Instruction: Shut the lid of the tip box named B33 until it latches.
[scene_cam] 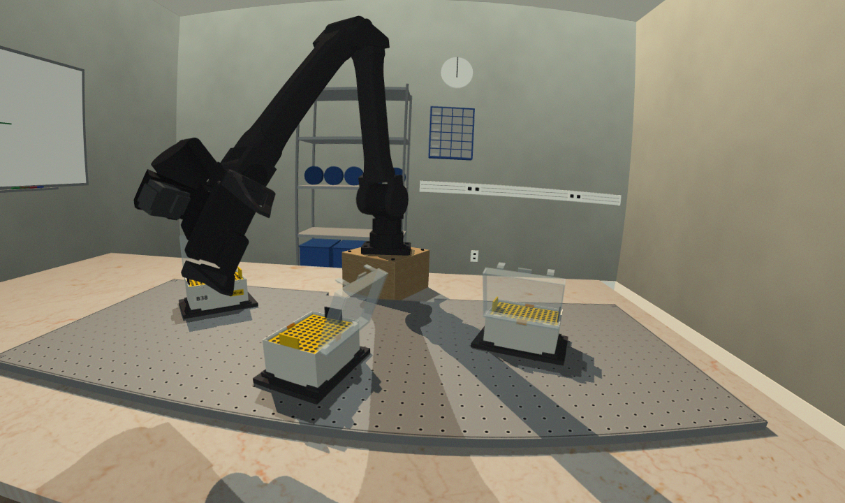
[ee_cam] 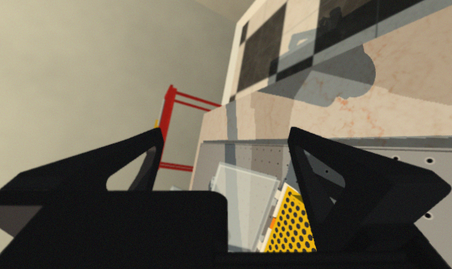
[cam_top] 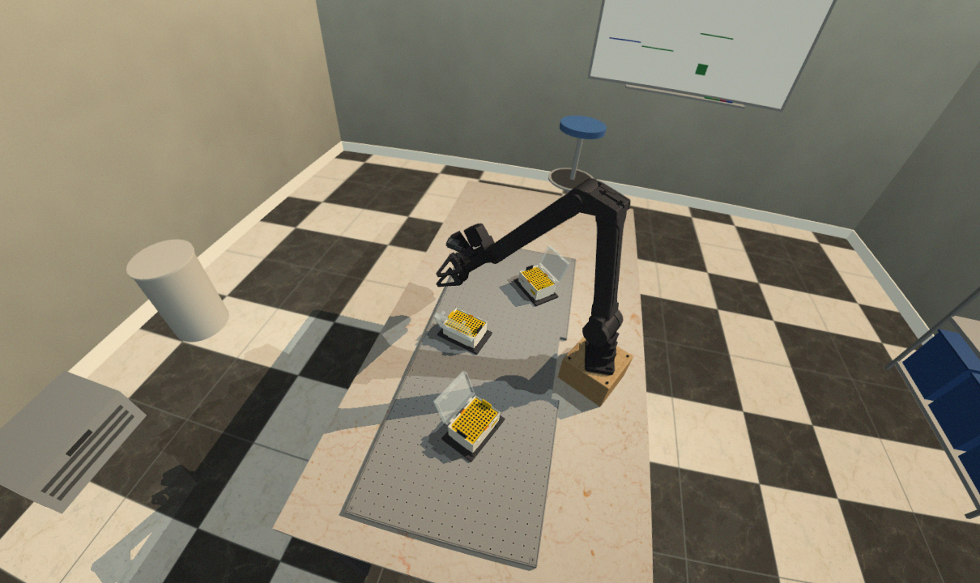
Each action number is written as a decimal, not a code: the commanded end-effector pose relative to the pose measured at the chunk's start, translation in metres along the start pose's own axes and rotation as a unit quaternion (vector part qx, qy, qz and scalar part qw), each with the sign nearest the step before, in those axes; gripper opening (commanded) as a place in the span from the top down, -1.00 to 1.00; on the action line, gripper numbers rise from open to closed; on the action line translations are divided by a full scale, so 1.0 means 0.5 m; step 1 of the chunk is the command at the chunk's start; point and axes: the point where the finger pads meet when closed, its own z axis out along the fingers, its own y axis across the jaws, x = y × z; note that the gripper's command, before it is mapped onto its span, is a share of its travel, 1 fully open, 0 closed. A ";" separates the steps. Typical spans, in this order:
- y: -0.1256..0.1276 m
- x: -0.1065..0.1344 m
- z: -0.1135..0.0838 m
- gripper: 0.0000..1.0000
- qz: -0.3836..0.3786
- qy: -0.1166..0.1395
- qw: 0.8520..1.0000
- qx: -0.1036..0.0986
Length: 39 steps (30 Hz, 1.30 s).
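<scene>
Three white tip boxes with yellow racks stand on black holder plates on the grey perforated board (cam_top: 479, 500) (scene_cam: 631, 381), all with clear lids raised. The far box (cam_top: 530, 285) (scene_cam: 209, 299) has a front sticker that starts with B3; I cannot read the last digit. The middle box (cam_top: 464, 327) (scene_cam: 309, 353) (ee_cam: 289, 228) has its lid (cam_top: 441, 317) (scene_cam: 353, 297) (ee_cam: 244, 203) tilted up. The third box (cam_top: 473, 422) (scene_cam: 522, 328) has an upright lid (cam_top: 455, 397) (scene_cam: 522, 288). My gripper (cam_top: 449, 277) (scene_cam: 209, 280) (ee_cam: 226, 134) is open and empty. It hangs above the board between the far and middle boxes.
The arm's wooden base block (cam_top: 594, 376) (scene_cam: 385, 272) stands at the board's edge. The board lies on a marble table (cam_top: 594, 507) (scene_cam: 100, 450). A pale bin (cam_top: 178, 290) and a blue stool (cam_top: 581, 129) stand on the floor.
</scene>
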 end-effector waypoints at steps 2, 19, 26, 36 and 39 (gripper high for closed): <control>0.007 -0.007 -0.001 -1.00 -0.005 -0.002 1.000 -0.001; 0.061 -0.053 0.021 1.00 -0.037 -0.002 0.999 0.025; 0.103 -0.048 0.050 1.00 -0.038 0.007 0.996 0.077; 0.164 -0.007 0.071 1.00 -0.049 0.042 0.982 0.175; 0.187 0.014 0.070 1.00 -0.057 0.063 0.972 0.218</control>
